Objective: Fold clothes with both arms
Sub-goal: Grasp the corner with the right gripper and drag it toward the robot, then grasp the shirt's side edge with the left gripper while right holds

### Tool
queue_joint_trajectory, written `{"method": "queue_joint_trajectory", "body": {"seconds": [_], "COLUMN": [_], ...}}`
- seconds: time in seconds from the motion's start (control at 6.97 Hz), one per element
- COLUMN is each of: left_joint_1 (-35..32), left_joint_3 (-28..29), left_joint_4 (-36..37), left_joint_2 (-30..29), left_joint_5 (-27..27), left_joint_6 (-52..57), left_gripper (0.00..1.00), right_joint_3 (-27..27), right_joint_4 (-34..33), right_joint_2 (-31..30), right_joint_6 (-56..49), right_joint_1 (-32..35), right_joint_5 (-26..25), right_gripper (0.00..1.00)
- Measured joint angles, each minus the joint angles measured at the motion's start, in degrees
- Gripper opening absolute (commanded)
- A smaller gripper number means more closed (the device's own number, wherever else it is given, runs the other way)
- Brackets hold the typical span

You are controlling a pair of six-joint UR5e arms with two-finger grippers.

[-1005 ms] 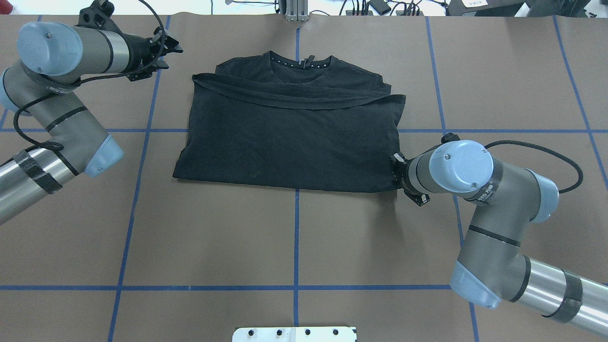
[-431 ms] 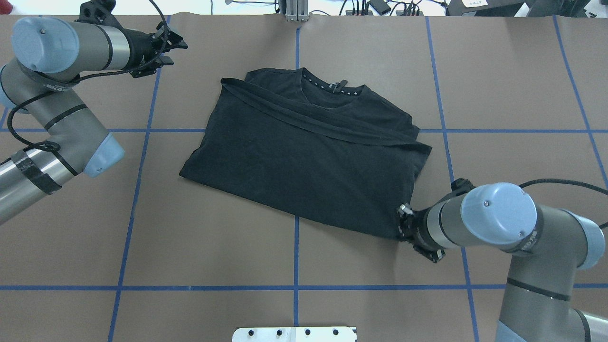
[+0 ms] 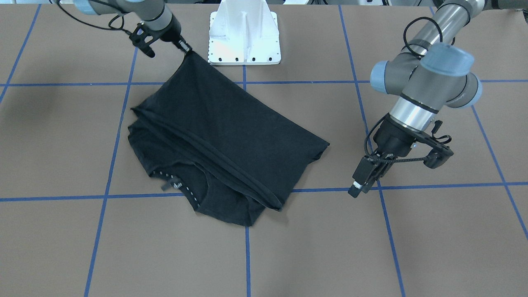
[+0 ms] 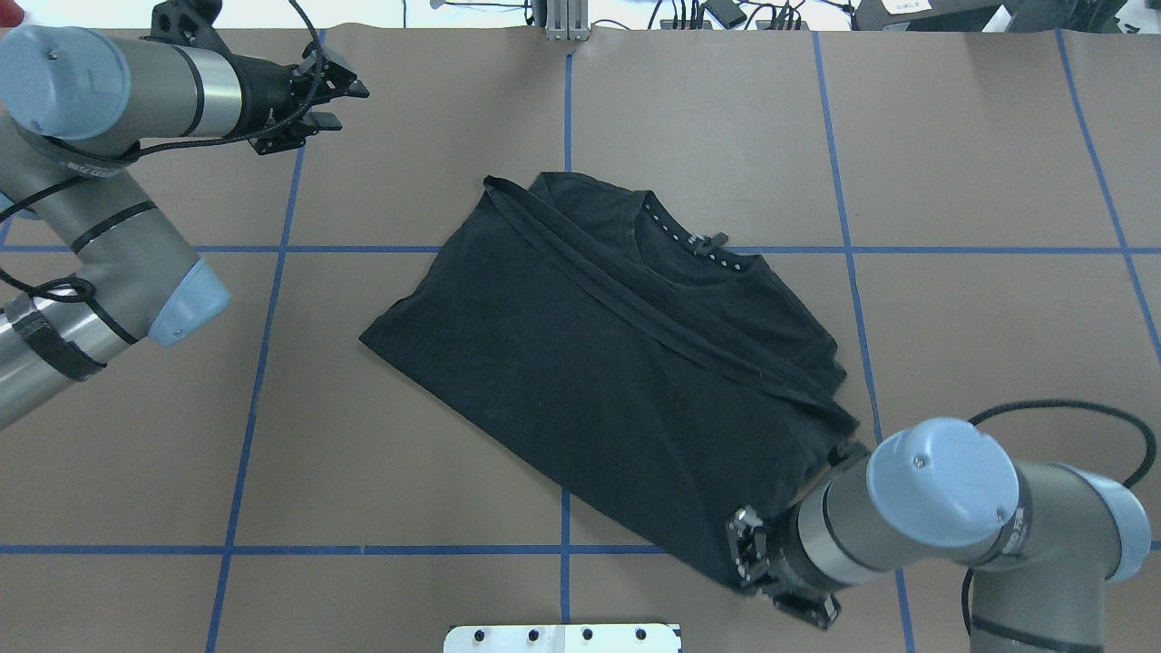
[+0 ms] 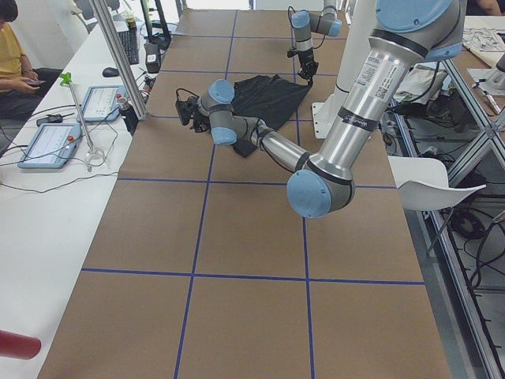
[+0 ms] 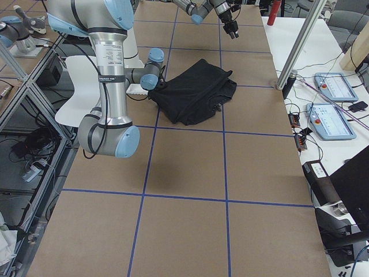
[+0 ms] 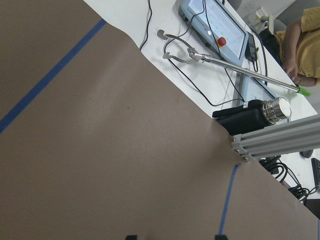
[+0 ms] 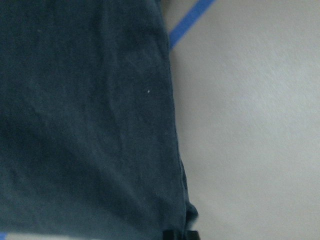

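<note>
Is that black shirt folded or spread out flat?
Folded. The T-shirt is doubled over: its hem band lies across the chest, just below the collar.

The left arm [image 4: 127,263] and the right arm [image 4: 1043,517] are tubes of matt grey and polished silver. Each joint is closed by a round light blue cap [image 4: 943,481] with a small screw [image 4: 919,461] near its middle. Thin black rings mark the seams, and a black band with white lettering [image 4: 1014,531] wraps one right joint. Black tape [image 4: 50,345] binds the silver tubes, a braided black cable [image 4: 1043,405] loops alongside, and the wrists end in black hardware.
</note>
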Motion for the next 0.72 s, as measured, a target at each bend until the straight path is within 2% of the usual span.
{"method": "queue_joint_trajectory", "body": {"seconds": [0.14, 0.43, 0.72], "left_joint_1": [1.01, 5.5, 13.16], "left_joint_3": [-2.66, -7.17, -10.34], "left_joint_4": [0.23, 1.35, 2.72], "left_joint_2": [1.76, 4.95, 9.43], "left_joint_5": [-0.69, 0.23, 7.36], "left_joint_6": [-0.15, -2.22, -3.09], "left_gripper": [0.62, 0.62, 0.6], "right_joint_3": [0.11, 0.31, 0.3], "right_joint_4": [0.02, 0.05, 0.05], "right_joint_2": [0.03, 0.14, 1.35], "right_joint_6": [1.58, 2.47, 2.29], "right_joint_1": [-0.98, 2.69, 9.57], "right_joint_5": [0.35, 1.09, 2.24], "right_gripper": [1.0, 1.0, 1.0]}}
